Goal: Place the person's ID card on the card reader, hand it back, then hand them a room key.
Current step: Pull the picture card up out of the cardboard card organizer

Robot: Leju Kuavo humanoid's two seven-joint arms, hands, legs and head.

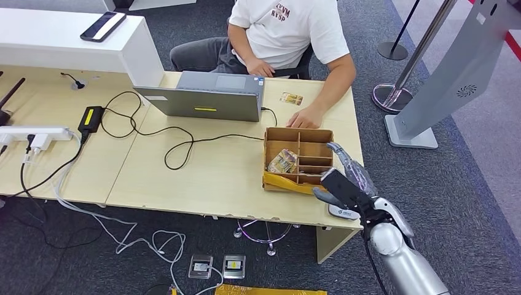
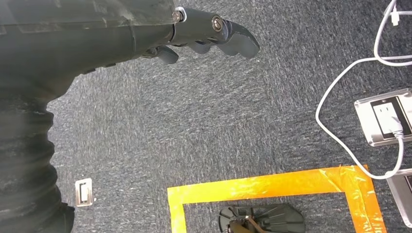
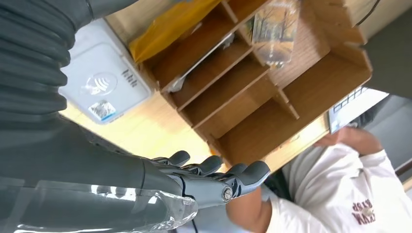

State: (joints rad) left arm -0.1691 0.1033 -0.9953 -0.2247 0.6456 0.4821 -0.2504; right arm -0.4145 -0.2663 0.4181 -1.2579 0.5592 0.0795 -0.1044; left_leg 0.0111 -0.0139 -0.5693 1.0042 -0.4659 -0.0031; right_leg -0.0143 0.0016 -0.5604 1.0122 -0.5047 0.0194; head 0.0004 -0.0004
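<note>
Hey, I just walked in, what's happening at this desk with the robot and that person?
A person sits behind a laptop, one hand resting on the desk beside a small card. The right robot hand hovers open, holding nothing, above the white card reader next to a wooden divided box. The left robot hand hangs over the carpet, also holding nothing. No card lies on the reader.

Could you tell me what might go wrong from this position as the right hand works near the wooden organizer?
The right hand hovers open beside the wooden organizer, which sits near the table edge; a sideways brush could push it askew. The white card reader lies partly under the hand at that edge and might get nudged off. The person's hand rests just behind the organizer, so a forward reach risks contact.
</note>
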